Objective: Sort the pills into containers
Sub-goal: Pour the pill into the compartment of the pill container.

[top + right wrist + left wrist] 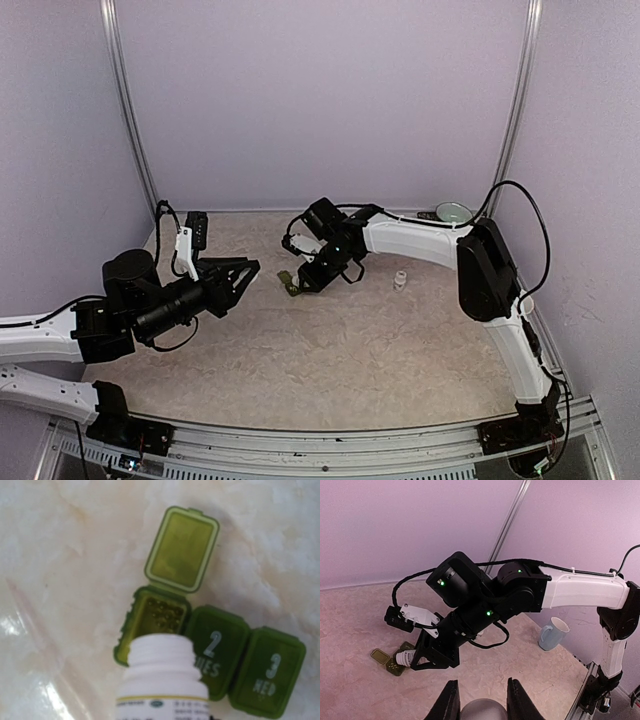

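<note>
The containers [220, 655] are a dark green strip of three compartments lying mid-table, also in the top view [290, 288]. The first lid [182, 547] stands open, and small round pills [162, 612] lie inside. Lids 2 and 3 are closed. My right gripper [412, 660] is shut on a white pill bottle [160, 675], tipped with its open mouth over that first compartment. Its fingers do not show in the right wrist view. My left gripper [481, 681] hovers to the left, off the table, and its fingers flank a grey rounded thing [480, 711].
A pale blue mug [552, 634] stands at the right. A green bowl [453, 212] sits at the back right corner. A small white object [401, 281] lies right of the strip. Lilac walls enclose the table on three sides.
</note>
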### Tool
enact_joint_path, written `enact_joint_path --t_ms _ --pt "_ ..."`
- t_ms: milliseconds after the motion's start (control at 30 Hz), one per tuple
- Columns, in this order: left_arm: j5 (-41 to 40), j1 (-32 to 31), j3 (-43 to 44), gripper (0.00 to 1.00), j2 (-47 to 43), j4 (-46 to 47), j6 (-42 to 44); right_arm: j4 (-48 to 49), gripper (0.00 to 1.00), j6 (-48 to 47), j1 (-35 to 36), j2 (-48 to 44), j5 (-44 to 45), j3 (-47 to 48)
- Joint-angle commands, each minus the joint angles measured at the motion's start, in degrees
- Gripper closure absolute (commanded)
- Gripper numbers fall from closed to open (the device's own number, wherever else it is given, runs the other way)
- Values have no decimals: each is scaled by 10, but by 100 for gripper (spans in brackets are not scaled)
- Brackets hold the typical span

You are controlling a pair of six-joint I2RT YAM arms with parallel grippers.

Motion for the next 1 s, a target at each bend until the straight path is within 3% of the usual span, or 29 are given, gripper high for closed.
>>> enact_joint_path --t_ms 0,667,967 --pt "-3 4 -5 82 0 15 -1 -23 98 -9 6 15 8 21" --pt "-3 4 -9 82 -1 19 -3 -38 98 -17 9 25 9 38" --pt "-4 4 -9 82 -4 16 -3 50 99 -8 10 -11 13 -40"
